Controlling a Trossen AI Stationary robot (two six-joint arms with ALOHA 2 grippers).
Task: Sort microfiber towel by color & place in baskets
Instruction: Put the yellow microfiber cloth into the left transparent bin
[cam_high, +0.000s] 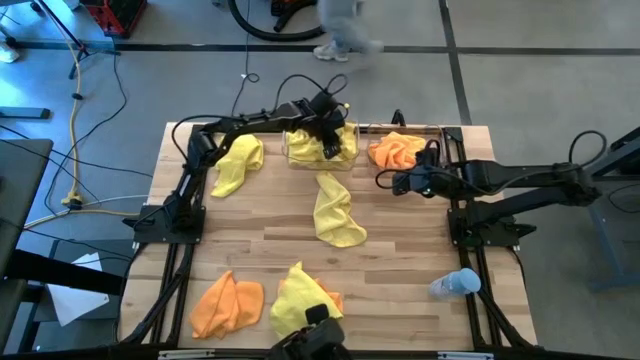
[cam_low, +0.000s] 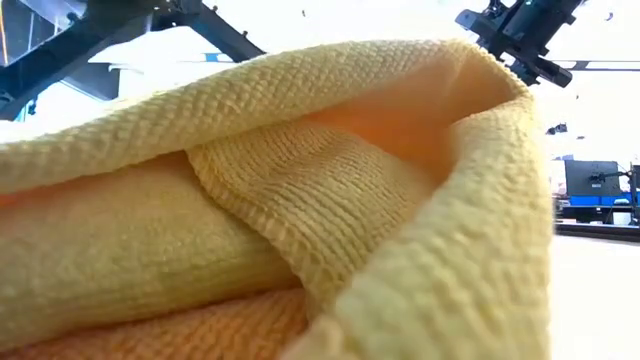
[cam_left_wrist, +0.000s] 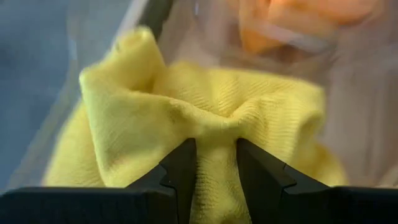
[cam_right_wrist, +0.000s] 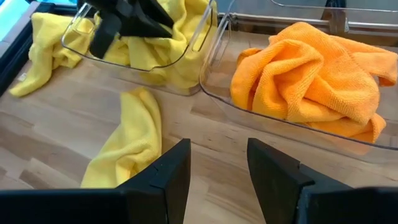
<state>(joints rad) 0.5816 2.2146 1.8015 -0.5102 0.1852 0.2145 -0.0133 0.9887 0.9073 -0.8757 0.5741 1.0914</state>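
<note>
The big wooden table (cam_high: 400, 250) is made of pale flat boards and holds everything. Two see-through plastic baskets with round corners sit side by side near the 12 o'clock edge, so each color has its own home. The left basket (cam_high: 296, 158) holds soft bright yellow cloth. The right basket (cam_right_wrist: 214, 81) holds a crumpled orange fluffy towel (cam_right_wrist: 311, 71), which looks thick and loopy.

The left gripper (cam_high: 326, 138) reaches down into the left basket. Its two dark fingers pinch a fold of a yellow microfiber towel (cam_left_wrist: 205, 121), and the cloth bunches up between them. I think it is putting this towel in with the other yellow, and next it only needs to let go.

The right gripper (cam_right_wrist: 217, 168) hovers well above the table at about 2 o'clock, just in front of the orange basket. Its fingers are spread apart and hold nothing. It seems to be waiting.

More towels lie loose and wrinkled, not yet sorted. A long yellow towel (cam_high: 335, 212) lies in the middle of the table. Another yellow towel (cam_high: 238, 163) lies at 10 o'clock, beside the left basket. At 6 o'clock is a yellow towel on orange cloth (cam_high: 302, 297), right up against the low camera, with a flat orange towel (cam_high: 228, 304) near it at 7 o'clock.

A small clear plastic bottle (cam_high: 455, 284) lies on its side at 4 o'clock. It is hard and shiny, not a towel.
</note>
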